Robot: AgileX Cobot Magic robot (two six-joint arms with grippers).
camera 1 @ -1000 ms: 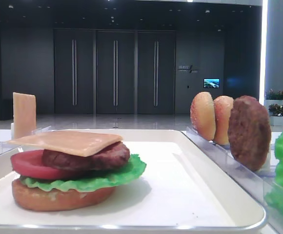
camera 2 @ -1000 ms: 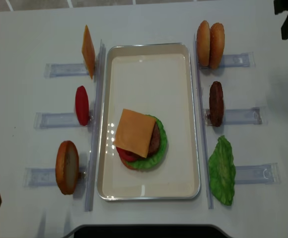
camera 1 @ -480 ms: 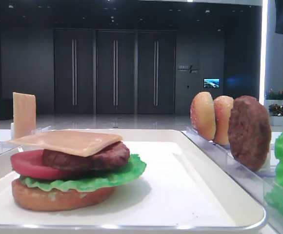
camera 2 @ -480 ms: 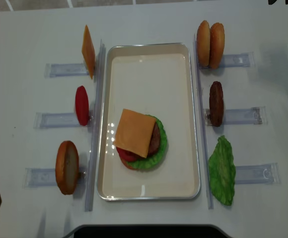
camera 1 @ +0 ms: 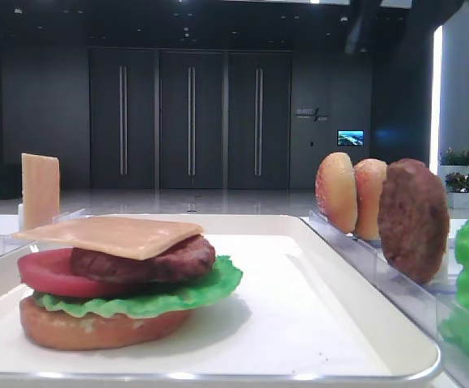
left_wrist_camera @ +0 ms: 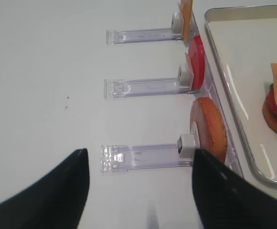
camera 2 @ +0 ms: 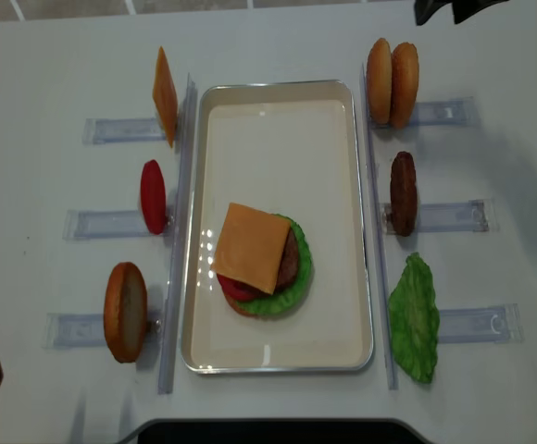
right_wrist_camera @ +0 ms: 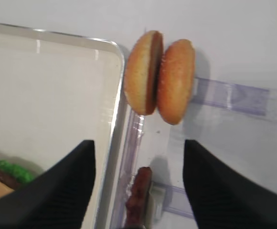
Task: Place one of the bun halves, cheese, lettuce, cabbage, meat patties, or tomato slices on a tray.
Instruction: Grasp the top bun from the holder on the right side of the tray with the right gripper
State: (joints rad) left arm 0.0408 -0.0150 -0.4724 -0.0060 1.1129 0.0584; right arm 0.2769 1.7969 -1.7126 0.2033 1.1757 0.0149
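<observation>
- Large shallow white rectangular tray (camera 2: 278, 356) lies centre of the pale table (camera 2: 46, 55).
- On it, a stack: flat bun half, ruffled green lettuce (camera 2: 298, 277), red tomato slice, brown patty, square cheese slice (camera 2: 250, 247) topmost.
- Left of tray, on edge in clear plastic racks (camera 2: 111, 129): cheese slice (camera 2: 164, 95) rearmost, tomato slice (camera 2: 153, 196), bun half (camera 2: 125, 311) nearest.
- Right: two speckled domed bun halves (camera 2: 392, 82), touching, rearmost; patty (camera 2: 403, 192); lettuce leaf (camera 2: 415, 318).

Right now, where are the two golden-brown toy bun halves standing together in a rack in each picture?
Exterior high view: the two golden-brown toy bun halves stand right of centre, behind the dark patty.
Right wrist view: upper middle, just past the tray corner.
Left wrist view: not in it.
Exterior high realsense view: top right, on edge.
Shared landmark: the white rectangular tray, whose far right corner lies beside them.
</observation>
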